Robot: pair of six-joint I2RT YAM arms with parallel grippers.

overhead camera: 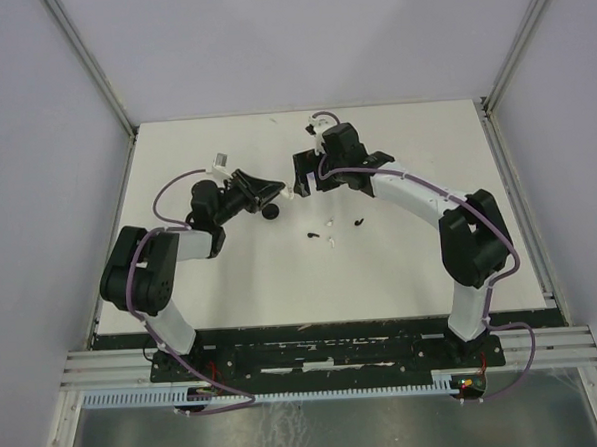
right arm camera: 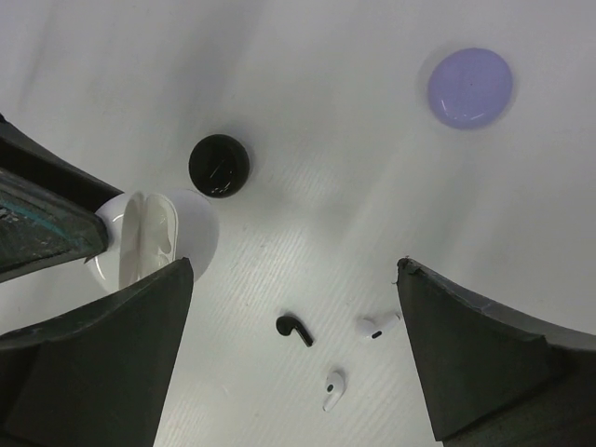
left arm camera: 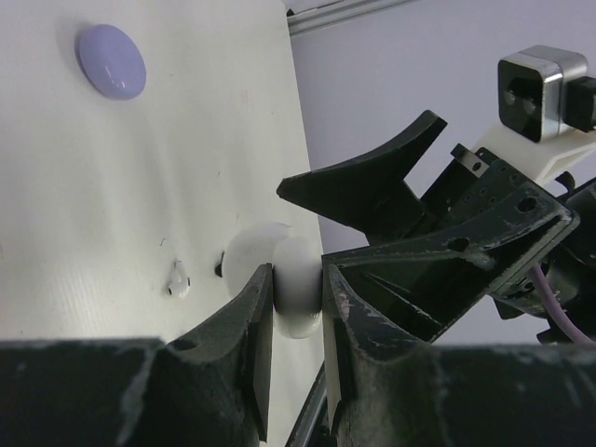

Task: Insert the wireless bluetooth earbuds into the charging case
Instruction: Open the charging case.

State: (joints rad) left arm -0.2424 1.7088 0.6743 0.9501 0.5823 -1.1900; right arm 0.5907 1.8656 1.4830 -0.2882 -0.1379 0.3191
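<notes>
On the left of the white table (overhead camera: 401,268), the left arm reaches toward the centre. The left gripper (overhead camera: 280,190) is pinched on a white charging case (overhead camera: 290,193), and the left wrist view shows both fingers (left arm camera: 251,317) pressed against its sides. Two rounded white halves show there, so the case (left arm camera: 298,279) looks hinged open, though its inside cannot be seen.

Just beside the case, toward the near edge, a round black puck (overhead camera: 272,211) lies flat on the table. Right of the puck and nearer the arm bases, the earbuds (overhead camera: 331,223) lie loose in a small scatter, two black and two white, none touching the case. From the right wrist camera a black earbud (right arm camera: 294,329) lies between the gripper's fingers, with two white earbuds (right arm camera: 377,326) close to its right.

Farther right, the right gripper (overhead camera: 308,175) hangs over the table just beyond the case, fingers spread wide and holding nothing. A lilac puck (right arm camera: 470,87) rests well apart from the earbuds, toward the top right of the right wrist view.
</notes>
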